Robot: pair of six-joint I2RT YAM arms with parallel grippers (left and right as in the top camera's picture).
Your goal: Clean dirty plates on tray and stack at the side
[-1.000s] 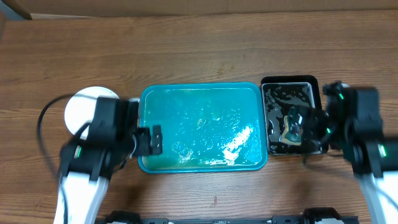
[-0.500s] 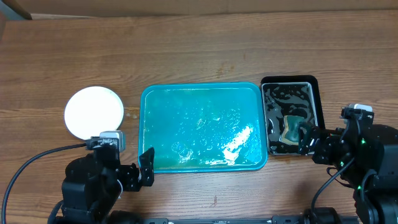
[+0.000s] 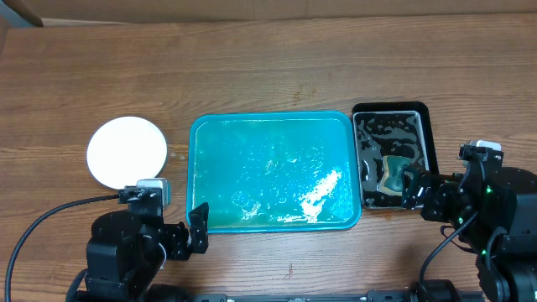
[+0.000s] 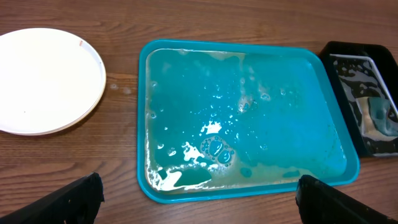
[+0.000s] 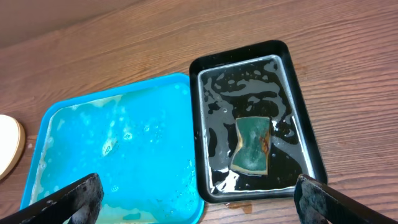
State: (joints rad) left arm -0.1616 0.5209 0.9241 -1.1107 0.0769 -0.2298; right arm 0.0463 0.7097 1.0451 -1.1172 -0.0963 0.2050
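Observation:
The turquoise tray sits mid-table holding soapy water and foam, with no plate on it; it also shows in the left wrist view and the right wrist view. A white plate stack lies on the table left of the tray, seen in the left wrist view too; how many plates it holds cannot be told. My left gripper is open and empty, near the tray's front left corner. My right gripper is open and empty, near the black tray's right edge.
A small black tray with water stands right of the turquoise tray. A green sponge lies in it. A small brown spill marks the table in front of the black tray.
Both arms have risen a little and shifted slightly, staying near the trays' edges. Since half a second ago they have barely moved.

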